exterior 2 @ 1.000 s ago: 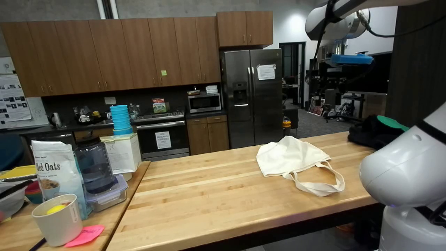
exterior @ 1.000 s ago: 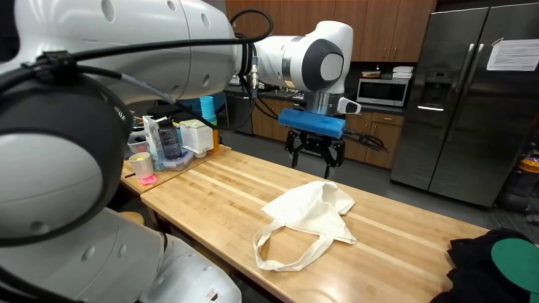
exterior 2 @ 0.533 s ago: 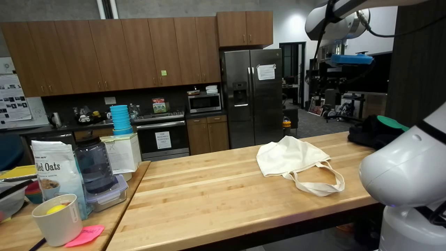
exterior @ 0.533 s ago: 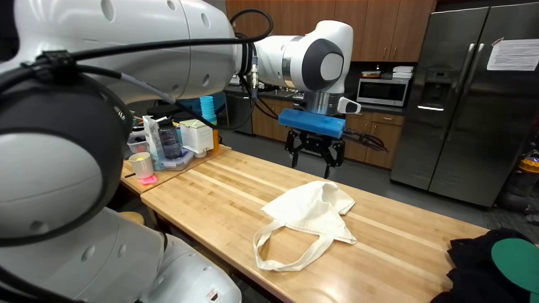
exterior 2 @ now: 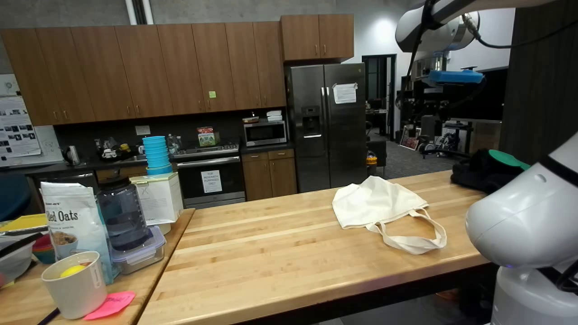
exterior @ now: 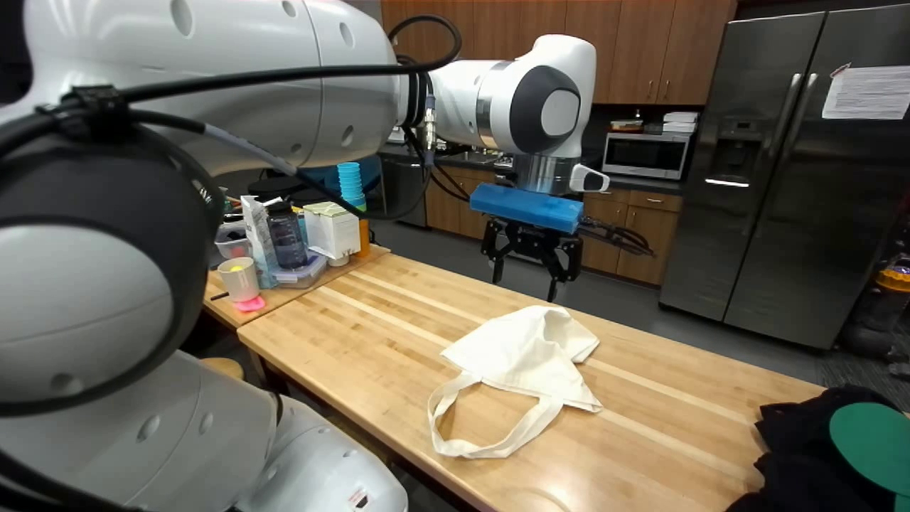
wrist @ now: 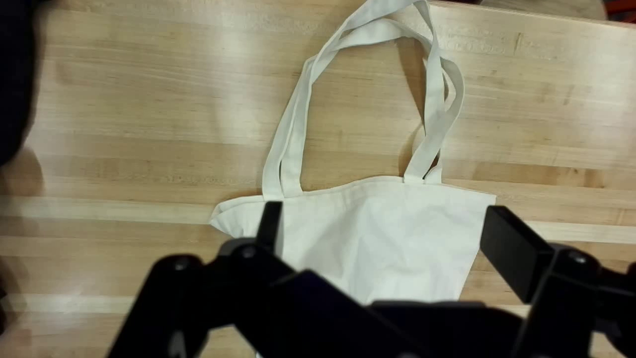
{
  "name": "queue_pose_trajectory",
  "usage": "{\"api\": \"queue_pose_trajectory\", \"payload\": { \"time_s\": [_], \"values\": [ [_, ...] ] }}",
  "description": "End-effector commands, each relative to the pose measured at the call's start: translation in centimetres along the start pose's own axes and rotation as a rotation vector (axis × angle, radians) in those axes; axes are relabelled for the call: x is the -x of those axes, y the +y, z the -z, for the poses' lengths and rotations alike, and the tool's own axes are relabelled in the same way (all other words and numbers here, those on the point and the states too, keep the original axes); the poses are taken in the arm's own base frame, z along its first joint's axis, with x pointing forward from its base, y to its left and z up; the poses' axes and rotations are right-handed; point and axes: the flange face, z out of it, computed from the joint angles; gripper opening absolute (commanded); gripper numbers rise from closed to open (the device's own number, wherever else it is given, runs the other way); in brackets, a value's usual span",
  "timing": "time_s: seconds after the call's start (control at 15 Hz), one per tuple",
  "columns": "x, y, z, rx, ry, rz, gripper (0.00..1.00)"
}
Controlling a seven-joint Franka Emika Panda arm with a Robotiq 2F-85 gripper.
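Across the lower half of the wrist view, the gripper [wrist: 382, 216] hangs released, jaws spread wide, above a cream tote bag [wrist: 407, 248]. Just below the middle of that frame the bag lies rumpled on the wooden worktop [wrist: 149, 109], its handles [wrist: 294, 159] looping to the top edge. Farther off, left of centre in an exterior view, a mug [exterior: 240, 282] stands near a white box [exterior: 340, 237]; beyond, at upper right, rises a dark refrigerator [exterior: 739, 249].
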Motion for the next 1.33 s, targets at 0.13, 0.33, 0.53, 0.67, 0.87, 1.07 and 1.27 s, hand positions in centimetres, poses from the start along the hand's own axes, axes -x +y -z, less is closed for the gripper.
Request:
{"api": "queue_pose_trajectory", "payload": {
  "time_s": [0.13,0.33,0.53,0.67,0.87,1.07,1.27],
  "values": [
    [0.0,0.0,0.0,0.0,-0.001,0.0,1.0],
    [0.0,0.0,0.0,0.0,-0.001,0.0,1.0],
    [-0.2,0.0,-0.1,-0.003,-0.003,-0.002,1.0],
    [-0.7,0.1,-0.4,-0.008,-0.009,-0.005,1.0],
    [-2.0,0.7,-0.9,-0.026,0.008,-0.006,1.0],
    [-3.8,1.7,-1.7,-0.041,0.021,-0.009,1.0],
    [-6.3,2.7,-2.7,-0.061,0.027,-0.01,1.0]
  ]
}}
